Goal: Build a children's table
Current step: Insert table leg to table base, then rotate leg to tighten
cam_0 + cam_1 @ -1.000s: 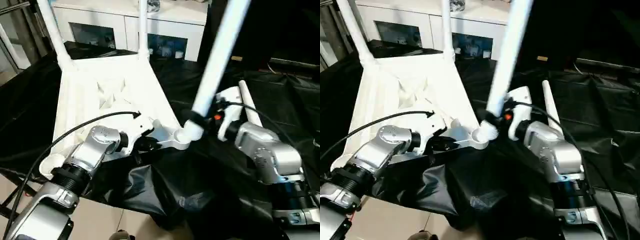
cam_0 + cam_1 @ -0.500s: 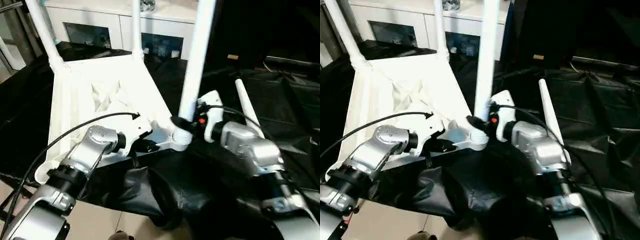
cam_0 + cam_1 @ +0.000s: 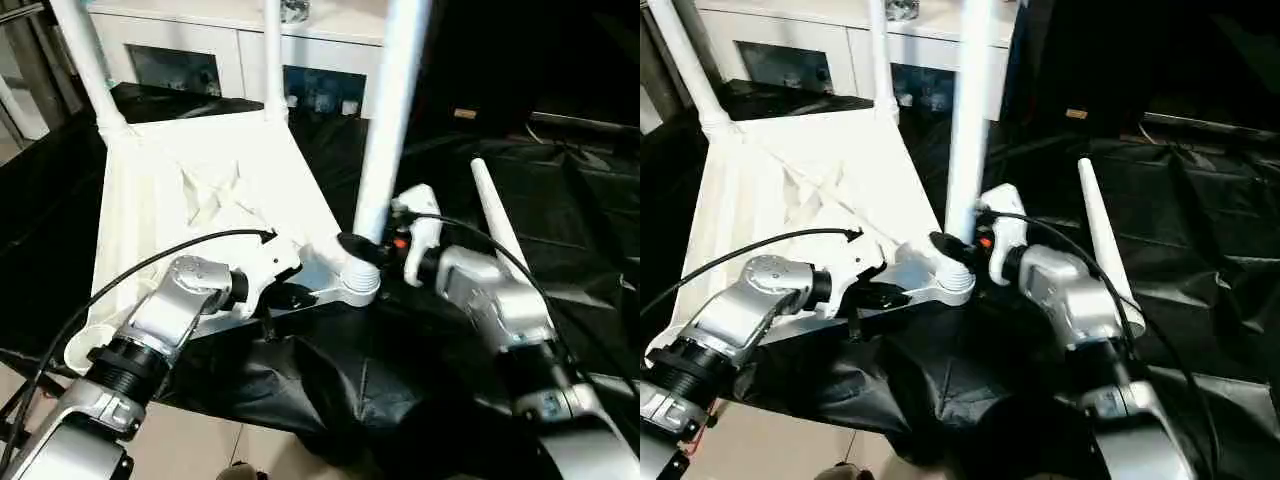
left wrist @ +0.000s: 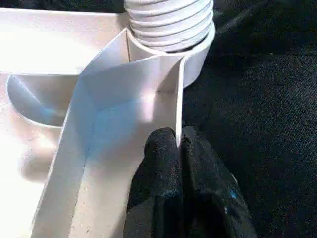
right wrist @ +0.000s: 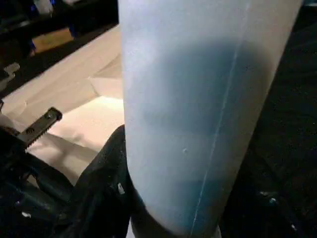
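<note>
The upside-down children's table (image 3: pixel 200 190) lies on the black-draped surface (image 3: pixel 560 200). The left gripper (image 4: pixel 179 144) pinches its rim beside the near corner socket, jaws pressed together. The leg (image 3: pixel 385 130), tilted a second ago, now stands nearly upright in that socket, the right gripper's (image 3: pixel 362 248) jaws clamping its base.

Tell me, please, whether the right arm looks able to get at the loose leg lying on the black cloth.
Probably not yet: the right gripper is closed around the upright leg at its socket. The loose leg lies uncovered just beside that arm.
</note>
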You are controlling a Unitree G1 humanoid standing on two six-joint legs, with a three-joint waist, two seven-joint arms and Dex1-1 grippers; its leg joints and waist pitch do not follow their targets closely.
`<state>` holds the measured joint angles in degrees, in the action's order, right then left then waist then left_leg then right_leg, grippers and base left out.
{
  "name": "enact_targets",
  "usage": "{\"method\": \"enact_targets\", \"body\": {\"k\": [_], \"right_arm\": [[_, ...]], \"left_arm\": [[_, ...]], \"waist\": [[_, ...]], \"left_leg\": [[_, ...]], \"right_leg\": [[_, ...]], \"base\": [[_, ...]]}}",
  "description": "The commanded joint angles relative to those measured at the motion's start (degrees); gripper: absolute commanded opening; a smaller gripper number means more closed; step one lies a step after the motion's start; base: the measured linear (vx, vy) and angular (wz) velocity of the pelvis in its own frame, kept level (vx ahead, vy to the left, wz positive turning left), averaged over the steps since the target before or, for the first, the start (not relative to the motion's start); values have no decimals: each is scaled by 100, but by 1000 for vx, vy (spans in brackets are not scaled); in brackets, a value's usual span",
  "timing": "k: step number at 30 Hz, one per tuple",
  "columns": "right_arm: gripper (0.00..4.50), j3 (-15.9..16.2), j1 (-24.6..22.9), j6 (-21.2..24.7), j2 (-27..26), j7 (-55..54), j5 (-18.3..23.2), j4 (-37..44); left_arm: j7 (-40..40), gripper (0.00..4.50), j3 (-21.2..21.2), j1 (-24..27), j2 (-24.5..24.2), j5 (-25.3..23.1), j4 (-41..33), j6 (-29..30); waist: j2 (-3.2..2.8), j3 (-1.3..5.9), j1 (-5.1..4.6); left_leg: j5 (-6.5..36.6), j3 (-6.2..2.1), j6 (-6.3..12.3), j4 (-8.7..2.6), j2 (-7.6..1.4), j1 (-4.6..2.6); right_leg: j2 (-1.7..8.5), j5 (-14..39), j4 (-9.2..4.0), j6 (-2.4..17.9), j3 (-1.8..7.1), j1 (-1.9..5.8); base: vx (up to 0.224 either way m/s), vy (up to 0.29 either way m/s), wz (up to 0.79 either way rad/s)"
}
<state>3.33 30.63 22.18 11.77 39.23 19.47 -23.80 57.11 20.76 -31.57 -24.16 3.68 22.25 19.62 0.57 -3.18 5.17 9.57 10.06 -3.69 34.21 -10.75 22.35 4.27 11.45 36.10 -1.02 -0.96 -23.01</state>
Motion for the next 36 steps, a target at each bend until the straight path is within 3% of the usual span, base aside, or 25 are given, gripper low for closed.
{"method": "enact_targets", "body": {"k": [1, 4, 5, 7, 12, 19, 20, 29, 30, 33, 36], "right_arm": [[187, -204, -337, -128, 52, -166, -80, -249], [187, -264, -581, -301, 26, -181, -89, -234], [187, -266, -605, -318, 24, -178, -90, -222], [187, -262, -761, -453, 15, -168, -113, -95], [187, -7, -1153, -1076, -11, -381, -490, 132], [187, -68, -1346, -1278, -221, -539, -440, 216], [187, 57, -1385, -1316, -201, -531, -501, 262], [187, 618, -1130, -1178, 72, 3, -902, 96], [187, 717, -990, -1161, 117, 166, -938, -27], [187, 809, -792, -1118, 145, 384, -942, -198], [187, 909, -648, -1088, 180, 630, -948, -360]], "left_arm": [[-19, 0, -120, 57, 8, 39, -47, 83], [-22, 0, -118, 40, 13, 30, -30, 98], [-24, 0, -119, 35, 14, 28, -27, 99], [-56, 0, -129, 1, 27, 17, 20, 98], [-144, 0, -167, -61, 109, -22, 161, 61], [-177, 0, -175, -107, 170, -33, 222, 65], [-165, 0, -171, -113, 172, -40, 235, 49], [16, 0, -81, -108, 97, -72, 194, -27], [53, 0, -61, -104, 86, -81, 187, -47], [87, 0, -38, -100, 78, -89, 174, -58], [181, 0, -11, -79, 65, -73, 119, -121]], "waist": [[-61, 397, 19], [-50, 394, 13], [-93, 388, 13], [-105, 393, 11], [-93, 383, 13], [-107, 364, -4], [-139, 360, -6], [-128, 359, -22], [-88, 365, -30], [-107, 357, -37], [-60, 356, -43]], "left_leg": [[1283, -34, -149, -434, -177, -143], [1381, -43, -154, -445, -171, -141], [1471, -45, -181, -451, -176, -150], [1501, -57, -194, -455, -176, -152], [1625, -54, -198, -469, -173, -153], [1936, -77, -239, -507, -179, -159], [2000, -84, -246, -509, -179, -161], [2029, -83, -223, -514, -176, -157], [1988, -79, -203, -509, -177, -151], [1960, -73, -185, -505, -180, -155], [1909, -74, -154, -510, -187, -145]], "right_leg": [[309, 587, -406, 1325, 142, 227], [300, 678, -413, 1323, 137, 232], [298, 753, -432, 1298, 139, 219], [296, 729, -422, 1309, 138, 222], [297, 944, -458, 1242, 144, 212], [299, 1331, -499, 1147, 149, 184], [303, 1401, -503, 1135, 153, 178], [295, 1453, -517, 1110, 158, 179], [299, 1430, -508, 1126, 157, 185], [301, 1418, -518, 1152, 161, 177], [307, 1464, -515, 1158, 157, 184]], "base": [[0, 0, 0], [0, 0, 0], [0, 0, 0], [0, 0, 0], [0, 0, 0], [0, 0, 0], [0, 0, 0], [0, 0, 0], [0, 0, 0], [0, 0, 0], [0, 0, 0]]}}
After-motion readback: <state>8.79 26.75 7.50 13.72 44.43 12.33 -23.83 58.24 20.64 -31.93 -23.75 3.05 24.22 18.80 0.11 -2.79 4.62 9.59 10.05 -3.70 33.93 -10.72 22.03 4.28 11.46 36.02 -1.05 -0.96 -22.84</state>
